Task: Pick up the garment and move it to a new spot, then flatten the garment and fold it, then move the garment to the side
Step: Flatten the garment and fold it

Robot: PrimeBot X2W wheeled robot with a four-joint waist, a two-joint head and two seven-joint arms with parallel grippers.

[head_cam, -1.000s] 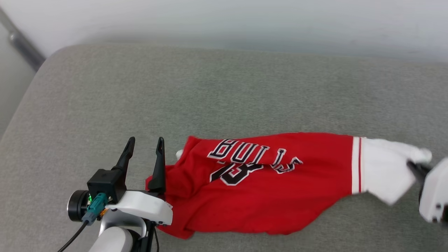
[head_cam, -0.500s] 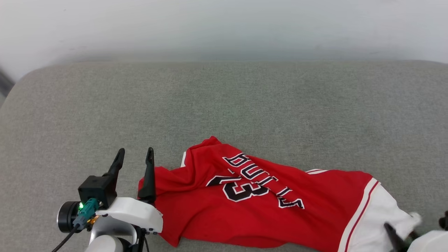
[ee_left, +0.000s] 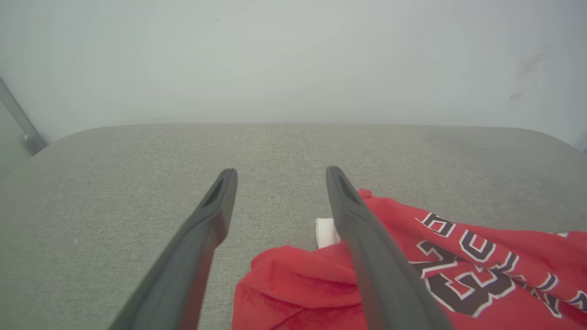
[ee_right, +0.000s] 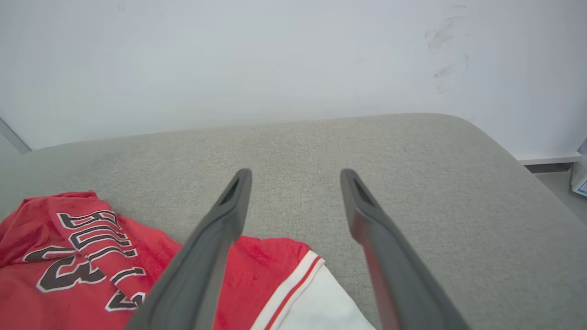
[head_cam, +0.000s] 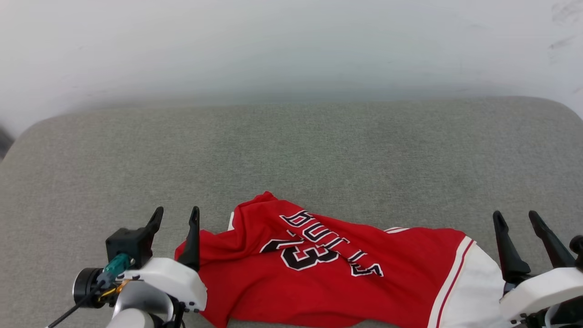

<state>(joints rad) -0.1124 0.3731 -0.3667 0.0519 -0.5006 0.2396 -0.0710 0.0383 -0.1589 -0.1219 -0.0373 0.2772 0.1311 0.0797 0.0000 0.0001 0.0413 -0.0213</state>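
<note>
On grey cushion (head_cam: 291, 150), near its front edge: garment (head_cam: 328, 291) lies rumpled, number 23 showing. Flanking its ends, left gripper (head_cam: 177, 212) and right gripper (head_cam: 515, 215), fingers spread, empty, likely poised to flatten.

Your left gripper (head_cam: 176, 215) sits near left, your right gripper (head_cam: 516, 217) near right (both jaws spread wide, empty), pointing far.

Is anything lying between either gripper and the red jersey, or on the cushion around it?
Nothing visible does. The left gripper, open, sits right at the crumpled red end of the jersey. The right gripper, open, sits beside its white sleeve. Around the jersey there is just the grey cushion.
</note>
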